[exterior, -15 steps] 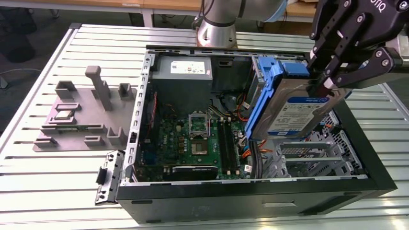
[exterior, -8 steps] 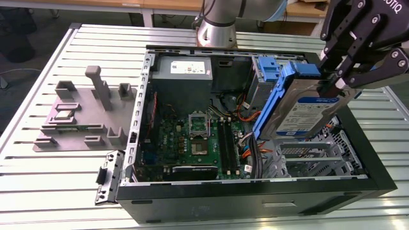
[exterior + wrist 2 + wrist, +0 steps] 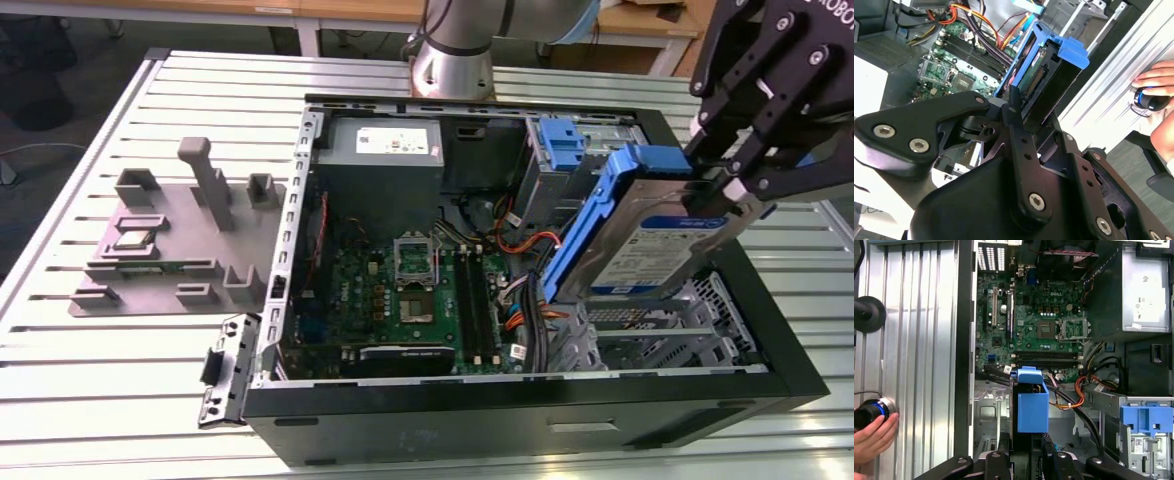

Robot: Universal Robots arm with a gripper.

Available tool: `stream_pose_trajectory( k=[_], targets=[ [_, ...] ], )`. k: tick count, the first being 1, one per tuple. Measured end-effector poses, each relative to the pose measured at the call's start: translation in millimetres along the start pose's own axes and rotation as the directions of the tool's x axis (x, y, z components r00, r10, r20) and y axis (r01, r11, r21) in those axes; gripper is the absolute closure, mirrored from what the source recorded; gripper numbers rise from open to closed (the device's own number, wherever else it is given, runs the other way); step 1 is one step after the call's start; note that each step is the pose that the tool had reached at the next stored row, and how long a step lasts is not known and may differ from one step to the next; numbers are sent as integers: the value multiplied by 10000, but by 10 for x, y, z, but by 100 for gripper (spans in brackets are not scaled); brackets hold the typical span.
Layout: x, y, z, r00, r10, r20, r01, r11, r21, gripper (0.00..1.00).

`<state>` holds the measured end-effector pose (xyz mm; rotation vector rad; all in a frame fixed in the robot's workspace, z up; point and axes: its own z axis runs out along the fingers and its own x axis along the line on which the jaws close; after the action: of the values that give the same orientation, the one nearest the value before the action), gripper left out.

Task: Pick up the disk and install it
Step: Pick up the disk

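My gripper [image 3: 722, 186] was clenched on the disk [image 3: 654, 240], which hung tilted beneath it over the open case [image 3: 534, 405] — so the pick-up was done. The install was not: the disk sat clear of the cage [image 3: 654, 335] just below.

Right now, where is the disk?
The disk is held tilted in the gripper, at the exterior view's right of the open computer case, above the metal drive cage.
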<state>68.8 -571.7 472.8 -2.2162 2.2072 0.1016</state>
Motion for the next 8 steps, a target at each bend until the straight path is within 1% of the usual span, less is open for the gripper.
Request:
stream_pose_trajectory(
  k=[4,6,8],
  targets=[
    [68,-22,0,10000,3,1,-3,10000,0,65],
    [80,-38,1,10000,3,1,-3,10000,0,65],
    [87,-73,4,10000,3,1,-3,10000,0,65]
  ],
)
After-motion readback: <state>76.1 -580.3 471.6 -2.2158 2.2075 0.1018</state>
